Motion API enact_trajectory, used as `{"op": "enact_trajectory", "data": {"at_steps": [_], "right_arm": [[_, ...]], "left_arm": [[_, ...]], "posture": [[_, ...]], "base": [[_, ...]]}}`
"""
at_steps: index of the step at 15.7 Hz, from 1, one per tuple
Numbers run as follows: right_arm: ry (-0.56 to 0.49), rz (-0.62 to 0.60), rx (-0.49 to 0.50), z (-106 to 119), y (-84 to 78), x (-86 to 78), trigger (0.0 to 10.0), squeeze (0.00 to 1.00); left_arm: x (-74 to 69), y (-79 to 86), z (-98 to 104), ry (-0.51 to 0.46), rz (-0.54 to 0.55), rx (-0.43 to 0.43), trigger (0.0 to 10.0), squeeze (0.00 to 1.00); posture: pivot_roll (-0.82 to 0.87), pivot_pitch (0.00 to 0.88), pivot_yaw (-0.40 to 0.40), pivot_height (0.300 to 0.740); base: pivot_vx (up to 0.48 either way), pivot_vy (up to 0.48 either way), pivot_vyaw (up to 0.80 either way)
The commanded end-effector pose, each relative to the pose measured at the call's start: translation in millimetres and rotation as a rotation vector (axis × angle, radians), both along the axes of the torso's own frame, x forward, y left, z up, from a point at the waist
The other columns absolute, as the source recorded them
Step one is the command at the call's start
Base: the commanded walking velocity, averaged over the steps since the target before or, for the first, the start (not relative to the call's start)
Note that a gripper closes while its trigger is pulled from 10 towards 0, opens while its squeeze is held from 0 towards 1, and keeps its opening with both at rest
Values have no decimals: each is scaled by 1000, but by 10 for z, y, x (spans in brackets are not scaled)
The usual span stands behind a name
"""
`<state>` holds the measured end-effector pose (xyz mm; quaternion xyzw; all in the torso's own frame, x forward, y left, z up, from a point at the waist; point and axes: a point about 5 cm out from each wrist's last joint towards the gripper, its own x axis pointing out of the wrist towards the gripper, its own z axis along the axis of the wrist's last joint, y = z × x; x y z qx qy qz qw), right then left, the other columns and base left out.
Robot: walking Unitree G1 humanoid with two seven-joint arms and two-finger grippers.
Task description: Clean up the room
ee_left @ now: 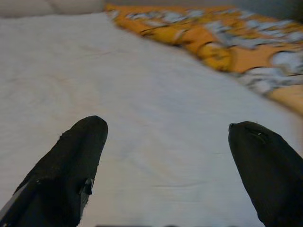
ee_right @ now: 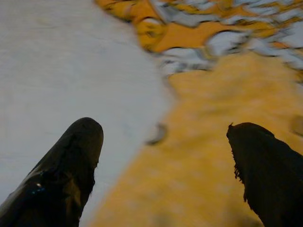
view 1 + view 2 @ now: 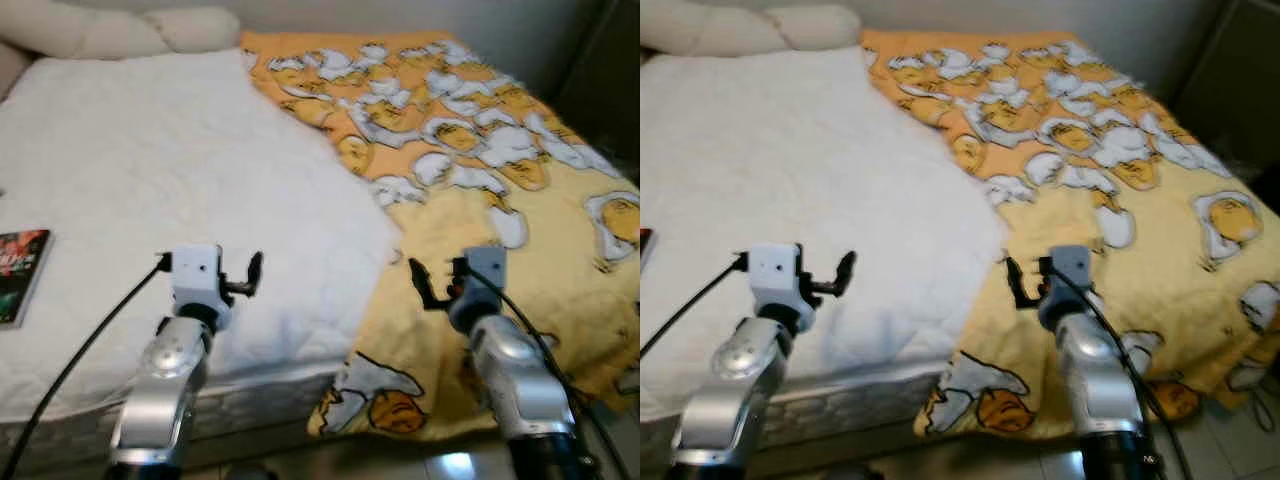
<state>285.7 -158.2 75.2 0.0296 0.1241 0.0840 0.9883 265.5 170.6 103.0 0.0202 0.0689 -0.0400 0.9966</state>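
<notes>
Up front, two grippers, left gripper (image 1: 168,156) and right gripper (image 2: 165,156), hang spread apart over one bed (image 3: 150,170); one yellow blanket (image 3: 500,150), one book (image 3: 20,272) cut off.

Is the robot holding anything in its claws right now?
No. The left gripper and the right gripper are both open with nothing between their fingers, hovering over the bed near the yellow blanket.

cream pillows (image 3: 120,30) at the bed's head, dark cabinet (image 3: 610,70) beside the bed
</notes>
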Motion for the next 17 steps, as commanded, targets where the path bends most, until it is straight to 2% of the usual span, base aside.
{"op": "enact_trajectory", "data": {"at_steps": [1, 5, 6, 9, 10, 11, 13, 14, 17], "right_arm": [[-6, 35, -12, 33, 12, 13, 10000, 0], [-1, 77, -36, 28, 45, 0, 10000, 0], [3, 64, -5, 29, 41, -8, 10000, 0], [38, 113, -16, 0, 39, -36, 10000, 0], [73, 119, -39, -49, 19, -37, 10000, 675], [118, 123, -72, -114, -1, -28, 10000, 1000], [179, 163, -112, -190, 30, -9, 10000, 1000], [228, 178, -143, -251, 60, 38, 10000, 1000], [340, 107, -218, -403, 52, 195, 10000, 1000]], "left_arm": [[13, -15, 29, -12, -7, 2, 10000, 192], [13, -23, 27, -12, -16, 3, 10000, 188], [7, -20, 30, -9, -18, 5, 10000, 180], [-30, -13, 39, -1, -60, 36, 10000, 169], [-42, -35, 22, 11, -100, 60, 10000, 173], [-56, -65, 3, 28, -155, 83, 10000, 173], [-88, -105, -33, 68, -248, 120, 10000, 176], [-107, -109, -75, 102, -314, 170, 10000, 173], [-136, -90, -80, 143, -443, 237, 10000, 176]], "posture": [[75, 46, -35, 740], [77, 36, -34, 740], [76, 36, -31, 740], [75, 48, -21, 740], [74, 53, -18, 740], [74, 57, -15, 740], [79, 65, -10, 740], [83, 69, -7, 740], [96, 77, -2, 740]], "base": [[341, 0, 0], [337, 0, 713], [281, 0, 0], [0, 0, 0], [0, 0, 0], [0, 0, 0], [0, 0, 0], [0, 0, 0], [0, 0, 0]]}}
